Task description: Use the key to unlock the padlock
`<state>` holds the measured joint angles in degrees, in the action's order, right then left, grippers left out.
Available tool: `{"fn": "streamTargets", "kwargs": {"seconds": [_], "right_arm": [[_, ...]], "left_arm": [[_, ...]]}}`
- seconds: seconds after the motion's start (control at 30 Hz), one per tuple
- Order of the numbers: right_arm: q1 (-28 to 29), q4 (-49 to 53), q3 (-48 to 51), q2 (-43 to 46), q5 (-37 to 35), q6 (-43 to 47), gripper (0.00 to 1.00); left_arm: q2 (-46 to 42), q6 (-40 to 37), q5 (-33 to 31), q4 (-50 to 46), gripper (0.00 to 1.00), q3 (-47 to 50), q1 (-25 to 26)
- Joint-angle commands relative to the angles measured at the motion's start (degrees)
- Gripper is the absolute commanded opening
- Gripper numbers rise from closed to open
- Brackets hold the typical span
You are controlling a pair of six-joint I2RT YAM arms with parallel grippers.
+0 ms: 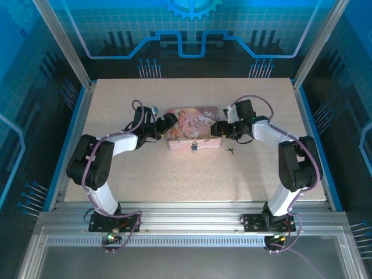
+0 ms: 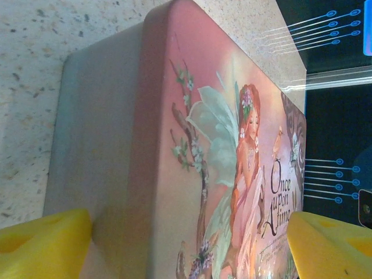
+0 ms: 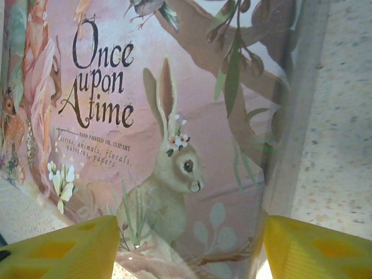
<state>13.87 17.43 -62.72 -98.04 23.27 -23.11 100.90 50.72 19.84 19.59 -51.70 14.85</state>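
Observation:
The pink illustrated tin (image 1: 192, 129) lies at the table's middle. The tiny padlock (image 1: 194, 145) hangs at the tin's front edge. The small key (image 1: 231, 152) lies on the table just right of the tin's front corner, clear of both arms. My left gripper (image 1: 169, 122) is open at the tin's left end; one yellow finger (image 2: 43, 244) sits outside the end wall and the other over the lid (image 2: 232, 145). My right gripper (image 1: 216, 129) is open at the tin's right end, its fingers (image 3: 317, 250) straddling that corner of the tin (image 3: 174, 116).
Speckled beige tabletop (image 1: 192, 180) stretches in front of the tin toward the arm bases. Metal frame posts (image 1: 308, 64) stand at the back corners, with a blue rim along the table's sides.

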Motion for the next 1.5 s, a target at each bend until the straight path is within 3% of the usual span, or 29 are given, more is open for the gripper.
{"fn": "streamTargets", "kwargs": {"seconds": [0.0, 0.27, 0.6, 0.77, 0.9, 1.0, 1.13, 1.3, 1.47], "right_arm": [[0.7, -1.8, -1.7, -0.7, 2.8, -0.6, 0.68], [0.6, -2.8, 0.7, 0.8, 2.5, -1.4, 0.69], [-3.2, 1.3, 2.4, 6.6, -1.6, -0.2, 0.73], [-5.0, 7.2, 2.4, 10.0, -6.4, 0.1, 0.73], [-5.9, 14.8, 1.3, 11.1, -13.2, -2.8, 0.71], [-6.3, 20.2, 0.7, 11.2, -17.7, -5.0, 0.70], [-7.2, 22.8, 1.0, 10.6, -17.3, -8.4, 0.66], [-6.8, 22.0, 1.7, 7.7, -17.4, -12.5, 0.58], [-5.3, 21.6, 0.0, 2.8, -17.8, -14.4, 0.53]], "left_arm": [[1.5, 1.4, 6.6, 0.8, 0.88, -2.5, 2.8], [1.5, -1.0, 5.1, -3.2, 0.88, -4.8, 2.6], [-5.1, -1.5, 1.9, -4.6, 0.89, 1.3, -1.0], [-9.5, -3.7, 1.8, -8.5, 0.90, 2.6, -3.7], [-13.9, -7.3, 1.2, -15.3, 0.89, 2.1, -2.8], [-17.2, -11.4, 0.5, -22.0, 0.89, 1.1, -0.1], [-21.5, -15.5, -2.4, -28.5, 0.89, 1.5, 5.8], [-25.9, -15.2, -12.3, -29.1, 0.87, 6.0, 18.2], [-26.2, -14.7, -19.1, -29.7, 0.86, 7.9, 26.8]]}}
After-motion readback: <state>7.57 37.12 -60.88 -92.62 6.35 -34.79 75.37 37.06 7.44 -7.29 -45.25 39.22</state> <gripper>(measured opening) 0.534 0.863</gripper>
